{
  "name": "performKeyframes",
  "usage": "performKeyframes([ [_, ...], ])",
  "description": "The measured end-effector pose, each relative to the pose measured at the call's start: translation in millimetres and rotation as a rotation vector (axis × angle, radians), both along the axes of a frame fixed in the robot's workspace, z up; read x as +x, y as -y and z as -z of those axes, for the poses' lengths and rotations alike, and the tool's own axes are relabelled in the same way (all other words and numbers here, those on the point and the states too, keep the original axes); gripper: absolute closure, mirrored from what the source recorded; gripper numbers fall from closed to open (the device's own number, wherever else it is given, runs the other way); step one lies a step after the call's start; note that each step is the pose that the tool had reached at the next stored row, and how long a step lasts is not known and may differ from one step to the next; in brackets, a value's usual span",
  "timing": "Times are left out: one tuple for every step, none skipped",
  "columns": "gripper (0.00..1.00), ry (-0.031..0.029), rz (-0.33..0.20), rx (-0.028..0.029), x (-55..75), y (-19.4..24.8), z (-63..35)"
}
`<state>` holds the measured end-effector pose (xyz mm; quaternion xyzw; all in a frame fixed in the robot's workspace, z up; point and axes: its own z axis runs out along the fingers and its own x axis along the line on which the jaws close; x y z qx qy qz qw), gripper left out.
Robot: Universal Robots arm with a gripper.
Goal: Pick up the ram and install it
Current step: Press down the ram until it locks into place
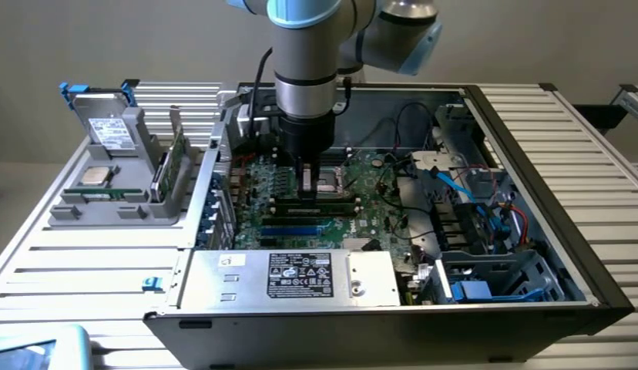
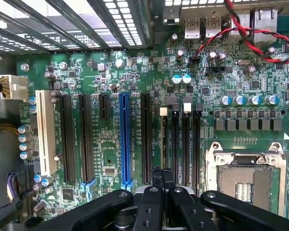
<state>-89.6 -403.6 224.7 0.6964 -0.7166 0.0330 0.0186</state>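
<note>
White slatted table (image 1: 82, 262) bears the open computer case (image 1: 545, 200).

A black label (image 1: 300, 274) is carried on the metal power supply housing (image 1: 288, 281) at the front of the open computer case (image 1: 565, 254), seen in the exterior view; white print and small certification marks are visible on it, but no word or number can be read.
</note>
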Motion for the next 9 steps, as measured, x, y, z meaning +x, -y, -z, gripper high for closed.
performKeyframes([
  [0.89, 0.0018, 0.000, 0.0019, 0.3, -0.3, -2.3],
  [0.89, 0.0010, 0.000, 0.0008, 0.1, 0.0, -6.2],
  [0.89, 0.0000, 0.000, -0.0002, -0.1, 0.3, -9.8],
  [0.89, 0.0000, 0.000, -0.0001, -0.1, 0.2, -11.9],
  [0.89, 0.0000, 0.000, -0.0001, -0.2, 0.2, -12.5],
  [0.89, 0.0001, 0.000, 0.0000, -0.5, 0.4, -12.5],
  [0.89, 0.0000, 0.000, -0.0001, -1.2, 0.6, -12.6],
  [0.89, 0.0000, 0.000, -0.0002, -1.8, 0.6, -12.6],
  [0.89, 0.0000, 0.000, -0.0002, -2.7, 0.7, -12.6],
])
